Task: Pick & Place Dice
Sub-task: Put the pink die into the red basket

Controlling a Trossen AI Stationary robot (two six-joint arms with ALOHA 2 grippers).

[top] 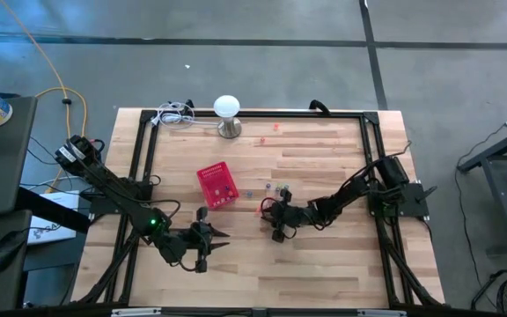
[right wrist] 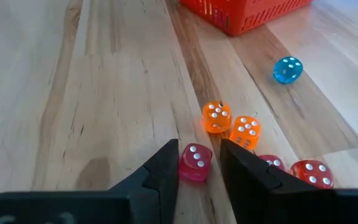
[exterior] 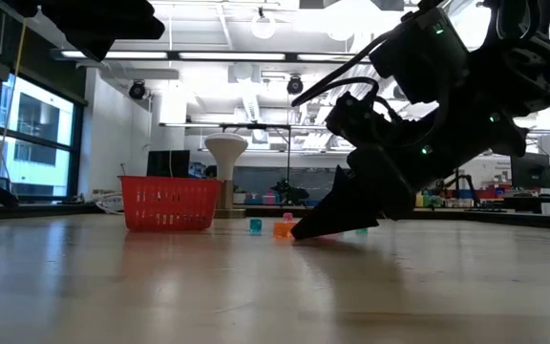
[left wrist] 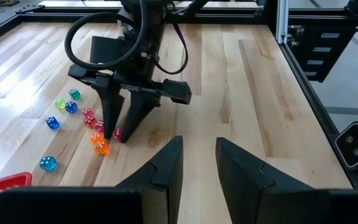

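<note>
The right gripper (right wrist: 199,167) stands tip-down mid-desk, its jaws closing around a pink die (right wrist: 195,163), seemingly not yet gripped. The other dice (left wrist: 73,115) lie scattered beside it, near the basket (top: 216,185). The left gripper (left wrist: 197,155) hovers toward the front edge, jaws partly open, empty.

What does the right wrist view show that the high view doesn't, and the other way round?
Only the right wrist view: the pips and colours of the dice, with a pink die sitting between the right gripper's open fingers, two orange dice just past it and a blue die near the basket.

Only the high view: the whole table, the left gripper waiting in front of the basket, and a white lamp at the far edge.

Both: the red basket and the wooden tabletop.
</note>
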